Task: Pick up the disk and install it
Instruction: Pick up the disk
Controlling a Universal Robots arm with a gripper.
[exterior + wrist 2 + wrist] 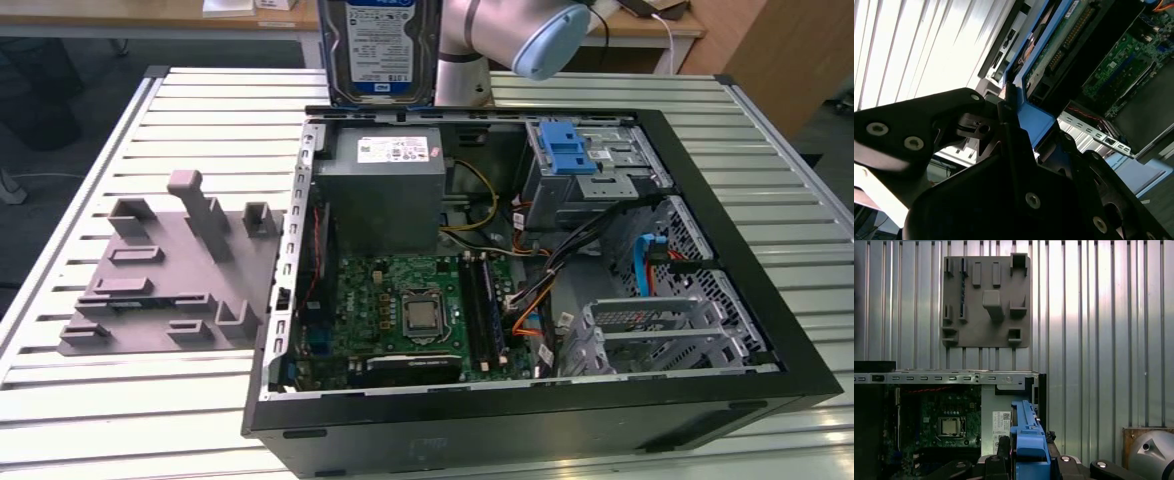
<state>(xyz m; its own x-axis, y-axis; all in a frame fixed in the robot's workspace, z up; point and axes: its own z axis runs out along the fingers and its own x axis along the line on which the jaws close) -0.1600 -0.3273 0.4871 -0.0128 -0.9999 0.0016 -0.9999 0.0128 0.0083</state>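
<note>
One disk, a flat silver rectangle with a blue-and-white label and blue plastic rails, is held upright over the edge of the one open black computer case nearest the arm. The jaws of the gripper are closed onto its blue rail. One grey moulded fixture plate is laid on the ribbed metal tabletop, near its edge at the exterior view's left.
</note>
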